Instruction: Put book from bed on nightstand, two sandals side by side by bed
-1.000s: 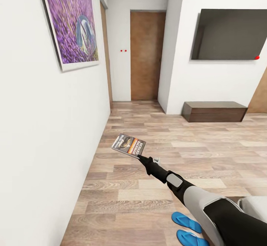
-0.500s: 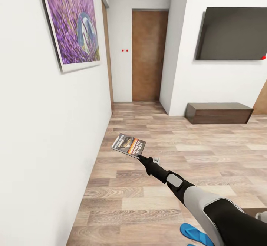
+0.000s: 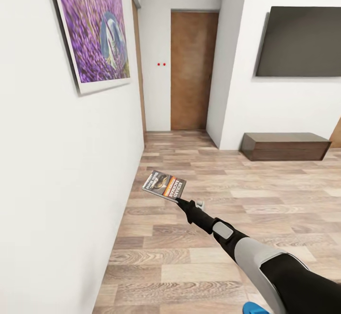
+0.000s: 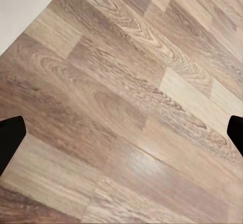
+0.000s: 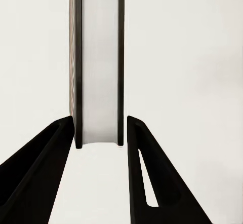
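View panned left; right tool [image 3: 179,201] clamps book [image 3: 164,185], long axis pointing ahead-left.

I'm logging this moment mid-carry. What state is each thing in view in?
book: held off the floor, cover up, pinched at one edge
right gripper: shut on the book
left gripper: open, over bare wood floor
door: closed
TV: screen dark

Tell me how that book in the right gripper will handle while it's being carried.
The book is thin and small, so probably light. It juts out flat from the right gripper, pinched at one edge, without drooping, so it seems fairly stiff. In the wrist view the fingers flank its edge only near one end; a jolt might pivot it.
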Controlling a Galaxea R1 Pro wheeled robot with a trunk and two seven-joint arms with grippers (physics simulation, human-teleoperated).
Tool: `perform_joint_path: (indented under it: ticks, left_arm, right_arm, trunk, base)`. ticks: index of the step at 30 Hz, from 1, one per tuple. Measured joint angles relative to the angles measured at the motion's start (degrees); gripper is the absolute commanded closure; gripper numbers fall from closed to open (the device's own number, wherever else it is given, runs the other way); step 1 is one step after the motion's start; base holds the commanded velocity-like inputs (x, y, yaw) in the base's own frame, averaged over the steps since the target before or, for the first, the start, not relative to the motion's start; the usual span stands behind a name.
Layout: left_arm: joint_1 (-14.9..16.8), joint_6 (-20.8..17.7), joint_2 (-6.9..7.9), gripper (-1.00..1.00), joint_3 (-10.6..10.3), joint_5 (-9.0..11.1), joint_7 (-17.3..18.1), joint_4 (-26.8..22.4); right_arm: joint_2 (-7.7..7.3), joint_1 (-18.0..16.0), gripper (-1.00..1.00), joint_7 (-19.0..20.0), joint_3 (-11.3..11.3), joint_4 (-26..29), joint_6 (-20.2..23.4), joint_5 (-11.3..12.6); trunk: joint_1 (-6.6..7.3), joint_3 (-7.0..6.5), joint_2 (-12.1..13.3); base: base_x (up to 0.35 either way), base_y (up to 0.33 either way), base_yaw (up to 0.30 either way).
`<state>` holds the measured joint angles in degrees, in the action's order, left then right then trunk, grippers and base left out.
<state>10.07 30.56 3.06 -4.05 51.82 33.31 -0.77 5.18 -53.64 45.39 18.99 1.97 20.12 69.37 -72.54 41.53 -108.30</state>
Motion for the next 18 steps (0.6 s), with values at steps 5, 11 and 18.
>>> perform_joint_path:
  ticks: [5,11,18]
  left_arm:
    - [0.0,0.0,0.01,-1.00,0.0,0.0,0.0,0.0]
    - [0.0,0.0,0.01,-1.00,0.0,0.0,0.0,0.0]
    - [0.0,0.0,0.00,-1.00,0.0,0.0,0.0,0.0]
  right_arm:
    - [0.00,0.0,1.00,0.0,0.0,0.0,0.0,0.0]
    - [0.00,0.0,1.00,0.1,-0.1,0.0,0.0,0.0]
    - [0.00,0.0,1.00,0.1,0.0,0.0,0.0,0.1]
  trunk:
    - [0.00,0.00,0.0]
    - [0.00,0.00,0.0]
    - [0.00,0.00,0.0]
  base:
    - [0.218,0.114,0.000]
    - [0.219,0.065,0.000]
    - [0.222,0.013,0.000]
